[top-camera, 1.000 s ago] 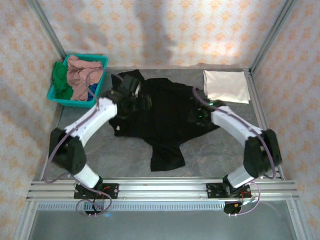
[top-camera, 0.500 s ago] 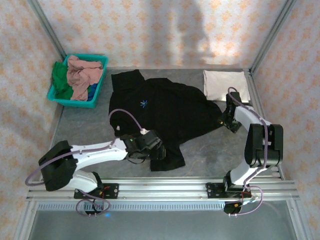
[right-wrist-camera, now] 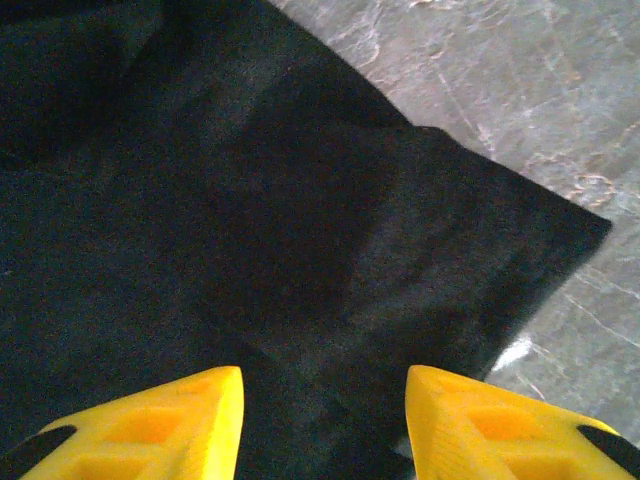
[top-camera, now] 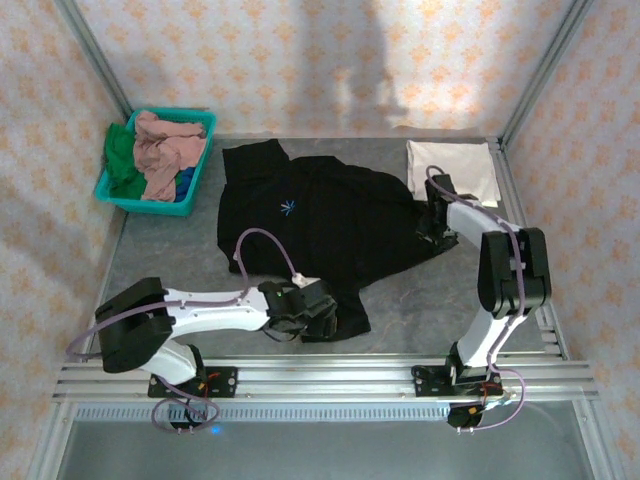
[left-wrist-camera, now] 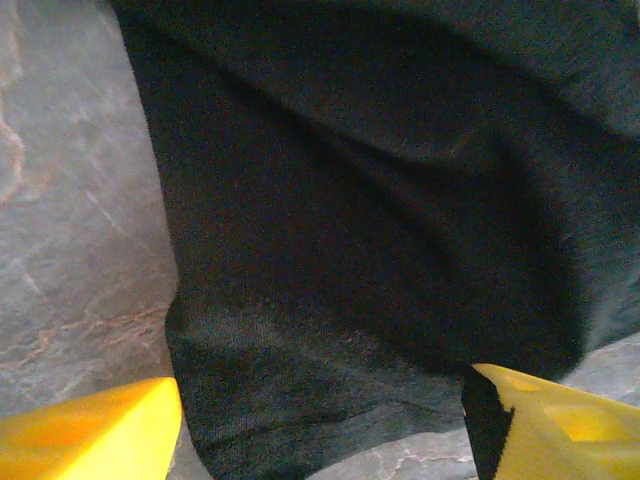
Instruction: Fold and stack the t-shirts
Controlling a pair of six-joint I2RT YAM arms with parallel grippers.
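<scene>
1. Top external view, surroundings: a grey marbled tabletop (top-camera: 430, 300) is enclosed by walls (top-camera: 300, 60) papered in a pale orange pattern. A metal rail (top-camera: 330, 375) runs along the near edge.
2. Top external view, items: a teal basket (top-camera: 135, 204) sits at the far left corner and contains a pink t-shirt (top-camera: 165, 150), a green t-shirt (top-camera: 120, 160) and a blue t-shirt (top-camera: 184, 185). The black t-shirt (top-camera: 320, 215) lies spread across the middle of the tabletop. The cream-white t-shirt (top-camera: 465, 160) lies folded at the far right corner.
3. Top external view, arms: the left gripper (top-camera: 325, 315) is at the near lobe of the black t-shirt. The right gripper (top-camera: 432, 225) is at that shirt's right edge, just beside the cream-white t-shirt.
4. Left wrist view: the yellow fingers (left-wrist-camera: 90, 435) stand wide apart. Black cloth (left-wrist-camera: 350, 250) spans the gap, with bare tabletop at the left. Contact with the cloth cannot be determined.
5. Right wrist view: the yellow fingers (right-wrist-camera: 150, 425) are apart, straddling a corner of black cloth (right-wrist-camera: 300, 230). Nothing is clamped. Grey tabletop shows at the upper right.
</scene>
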